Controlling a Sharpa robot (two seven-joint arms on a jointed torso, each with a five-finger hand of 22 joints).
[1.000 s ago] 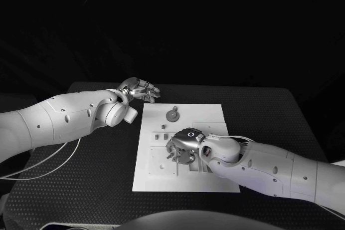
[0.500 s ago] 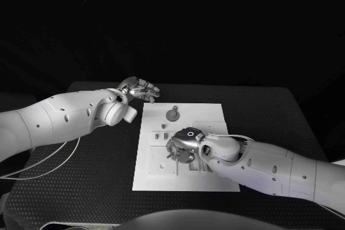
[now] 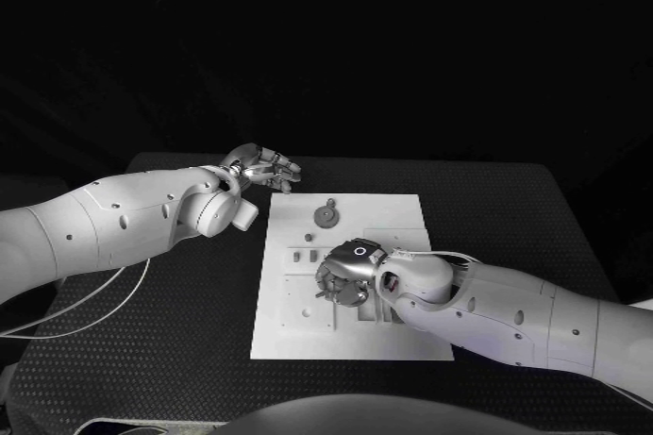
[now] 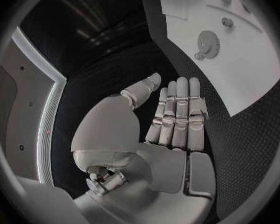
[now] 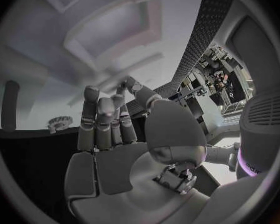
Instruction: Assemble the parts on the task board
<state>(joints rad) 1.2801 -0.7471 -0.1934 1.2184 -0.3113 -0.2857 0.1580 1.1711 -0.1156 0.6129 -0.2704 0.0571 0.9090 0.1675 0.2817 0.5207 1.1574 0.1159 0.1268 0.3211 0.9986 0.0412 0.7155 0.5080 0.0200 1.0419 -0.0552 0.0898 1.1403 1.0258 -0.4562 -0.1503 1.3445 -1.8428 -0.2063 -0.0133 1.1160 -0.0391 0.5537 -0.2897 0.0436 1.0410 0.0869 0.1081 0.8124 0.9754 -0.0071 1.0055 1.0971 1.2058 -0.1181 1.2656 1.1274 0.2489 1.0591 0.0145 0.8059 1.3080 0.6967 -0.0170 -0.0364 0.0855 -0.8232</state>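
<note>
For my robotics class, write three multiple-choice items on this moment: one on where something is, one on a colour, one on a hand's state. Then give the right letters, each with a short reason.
1. Where is the right hand?
A. Over the middle of the task board
B. Off the table's near edge
C. Beside the left hand, off the board

2. What colour is the task board?
A. Black
B. White
C. Red

3. What state is the left hand in?
A. Gripping the gear
B. Fingers straight, holding nothing
C. Pressing on the board

Answers:
1 A: the head view shows it low over the board's centre.
2 B: the plate is pale against the black table.
3 B: the left wrist view shows its fingers extended side by side with nothing in them, above the table beside the board's far corner; the round gear lies apart on the board.
</note>
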